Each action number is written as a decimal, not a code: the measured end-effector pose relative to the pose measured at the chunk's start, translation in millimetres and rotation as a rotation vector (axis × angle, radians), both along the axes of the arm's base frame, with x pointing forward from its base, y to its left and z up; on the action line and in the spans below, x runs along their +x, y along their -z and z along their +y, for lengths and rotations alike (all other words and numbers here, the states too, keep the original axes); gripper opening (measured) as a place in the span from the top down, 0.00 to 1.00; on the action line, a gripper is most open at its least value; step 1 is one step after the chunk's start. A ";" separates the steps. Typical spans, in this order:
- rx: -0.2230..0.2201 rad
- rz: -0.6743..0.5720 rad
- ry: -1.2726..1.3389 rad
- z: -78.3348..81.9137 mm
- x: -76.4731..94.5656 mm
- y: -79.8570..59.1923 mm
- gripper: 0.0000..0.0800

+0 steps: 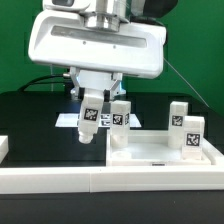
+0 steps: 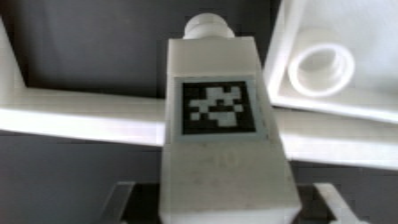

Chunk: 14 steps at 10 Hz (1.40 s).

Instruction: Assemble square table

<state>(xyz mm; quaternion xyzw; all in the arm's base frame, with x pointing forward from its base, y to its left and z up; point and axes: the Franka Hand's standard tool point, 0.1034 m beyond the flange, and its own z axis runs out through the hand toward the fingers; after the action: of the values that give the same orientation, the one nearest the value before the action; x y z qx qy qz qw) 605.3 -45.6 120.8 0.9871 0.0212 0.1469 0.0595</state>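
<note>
My gripper [image 1: 92, 104] is shut on a white tagged leg [image 1: 90, 120] and holds it tilted just above the black table, at the exterior view's left of the tabletop. In the wrist view the leg [image 2: 217, 110] fills the middle and points away from my gripper [image 2: 222, 208], with a finger [image 2: 125, 200] on each side. The white tray-like tabletop [image 1: 160, 152] lies at the exterior view's right; a round hole in it [image 2: 327, 66] shows beyond the leg. Three more legs stand upright: one [image 1: 121, 112] by its far left corner, two [image 1: 178, 113] [image 1: 191, 134] at its right side.
A long white border rail [image 1: 110, 182] runs along the front of the table, with a short piece [image 1: 3, 148] at the exterior view's left. The marker board [image 1: 66, 121] lies flat behind the held leg. A white strip [image 2: 71, 118] crosses the wrist view under the leg.
</note>
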 end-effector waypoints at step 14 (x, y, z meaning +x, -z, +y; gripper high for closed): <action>0.087 -0.073 0.072 43.2 18.1 -7.4 0.64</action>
<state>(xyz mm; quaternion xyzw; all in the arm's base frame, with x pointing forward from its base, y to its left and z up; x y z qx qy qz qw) 623.4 -2.4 128.2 0.9829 -0.0228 0.1812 0.0226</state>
